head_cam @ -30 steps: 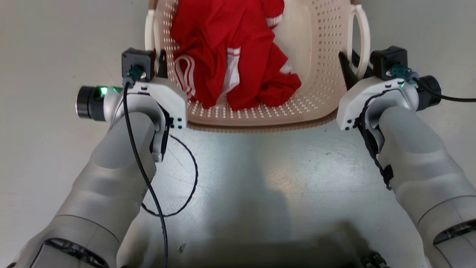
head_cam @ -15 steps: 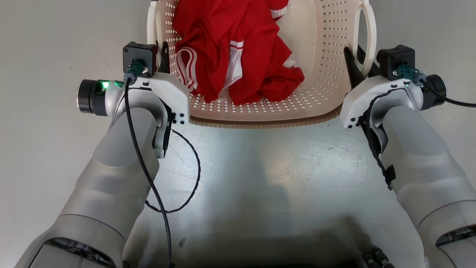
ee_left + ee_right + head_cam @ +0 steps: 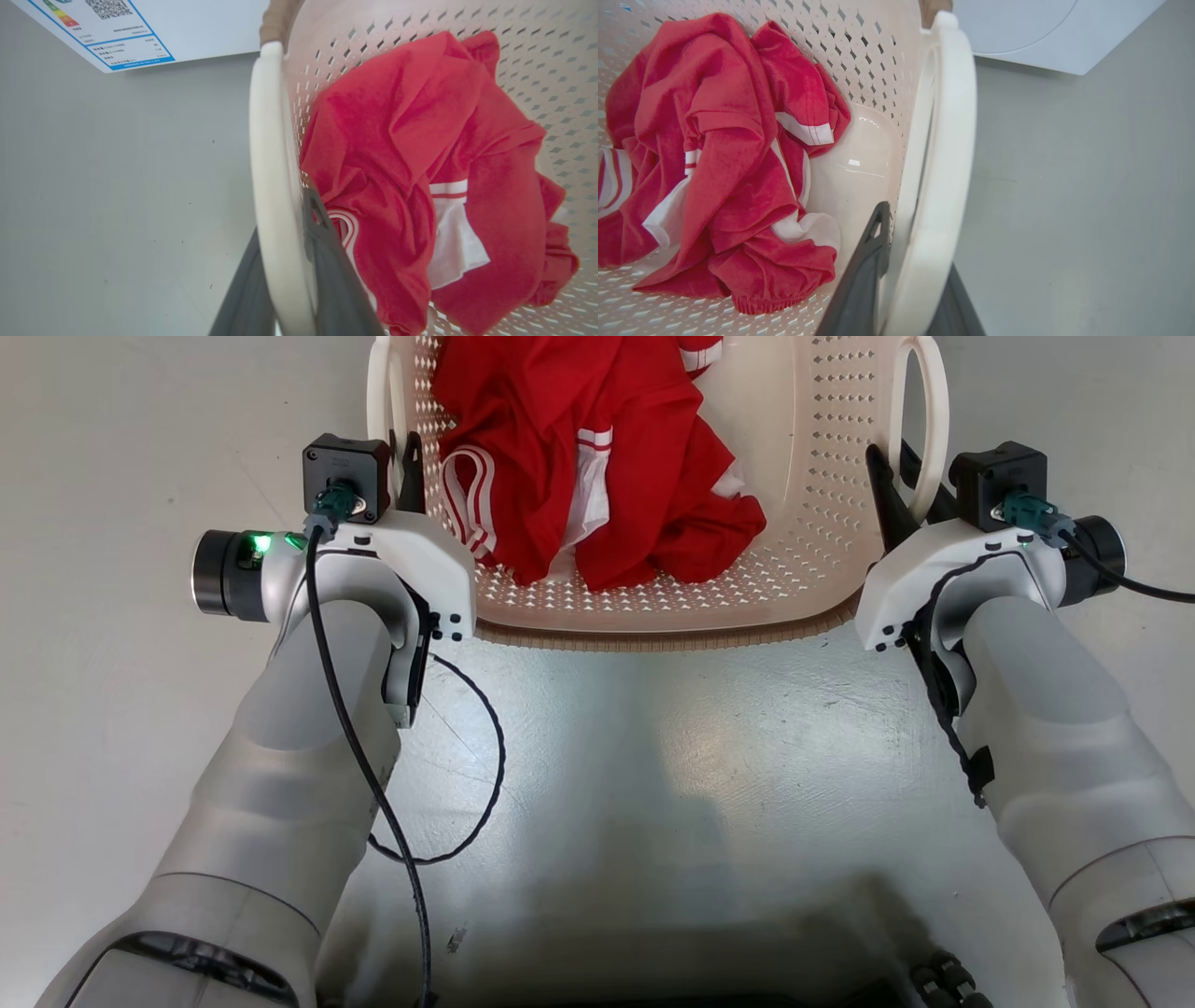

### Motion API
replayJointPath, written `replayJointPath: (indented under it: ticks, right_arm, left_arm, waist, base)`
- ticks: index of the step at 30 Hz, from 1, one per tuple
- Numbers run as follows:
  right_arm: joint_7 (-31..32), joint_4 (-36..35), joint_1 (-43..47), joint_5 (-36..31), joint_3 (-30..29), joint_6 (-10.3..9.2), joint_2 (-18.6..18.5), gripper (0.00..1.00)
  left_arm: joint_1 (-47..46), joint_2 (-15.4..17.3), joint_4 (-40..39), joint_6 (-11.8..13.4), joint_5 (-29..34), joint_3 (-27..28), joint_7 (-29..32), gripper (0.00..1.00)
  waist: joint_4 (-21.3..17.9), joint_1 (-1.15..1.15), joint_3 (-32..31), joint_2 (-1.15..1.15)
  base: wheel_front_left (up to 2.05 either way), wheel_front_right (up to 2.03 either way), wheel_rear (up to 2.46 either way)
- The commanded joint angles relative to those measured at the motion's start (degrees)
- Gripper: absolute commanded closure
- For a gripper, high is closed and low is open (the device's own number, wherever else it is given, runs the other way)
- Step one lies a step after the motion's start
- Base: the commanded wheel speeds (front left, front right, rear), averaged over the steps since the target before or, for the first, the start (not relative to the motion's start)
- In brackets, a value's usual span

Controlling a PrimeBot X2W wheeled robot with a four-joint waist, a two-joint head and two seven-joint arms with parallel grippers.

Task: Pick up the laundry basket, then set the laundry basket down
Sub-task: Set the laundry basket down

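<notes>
The laundry basket (image 3: 653,637), cream and perforated with a brown woven rim, lies straight ahead at the top of the head view. A red garment with white stripes (image 3: 597,457) is heaped inside it. My left gripper (image 3: 399,457) is shut on the basket's white left loop handle (image 3: 271,163), one dark finger on each side of it. My right gripper (image 3: 901,471) is shut on the white right loop handle (image 3: 943,140) in the same way. Whether the basket rests on the floor or hangs above it, I cannot tell.
Grey glossy floor (image 3: 653,775) surrounds the basket. A white washing machine (image 3: 1041,32) stands just beyond it, its label sheet (image 3: 131,37) visible in the left wrist view. A black cable (image 3: 485,775) loops off my left arm. My dark base (image 3: 747,980) lies at the bottom edge.
The basket's near rim has shifted slightly up the head view, and less of its near wall shows. Both grippers have stayed shut on the handles.
</notes>
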Motion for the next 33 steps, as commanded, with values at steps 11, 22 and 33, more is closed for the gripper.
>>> replayJointPath:
  ticks: [11,22,33]
  right_arm:
    - [-0.6,-0.9,2.4,-1.1,0.4,0.87,1.7,0.89]
    - [-0.6,-1.5,2.9,-1.6,-1.3,0.87,1.7,0.0]
    - [-0.6,-3.1,3.9,-1.0,-1.9,0.87,1.7,0.0]
  left_arm:
    - [-0.7,0.2,-0.3,-1.2,3.0,3.1,-0.6,0.53]
    - [-0.6,0.0,0.7,-1.1,5.1,5.7,-0.6,0.0]
    - [0.4,0.0,1.6,-1.1,6.6,7.7,-0.6,0.0]
  waist:
    - [0.0,0.0,0.2,0.0]
    - [-0.4,0.0,-0.4,0.0]
    - [-1.1,0.0,-2.9,0.0]
  base:
    - [0.0,0.0,0.0]
    - [0.0,0.0,0.0]
    - [0.0,0.0,0.0]
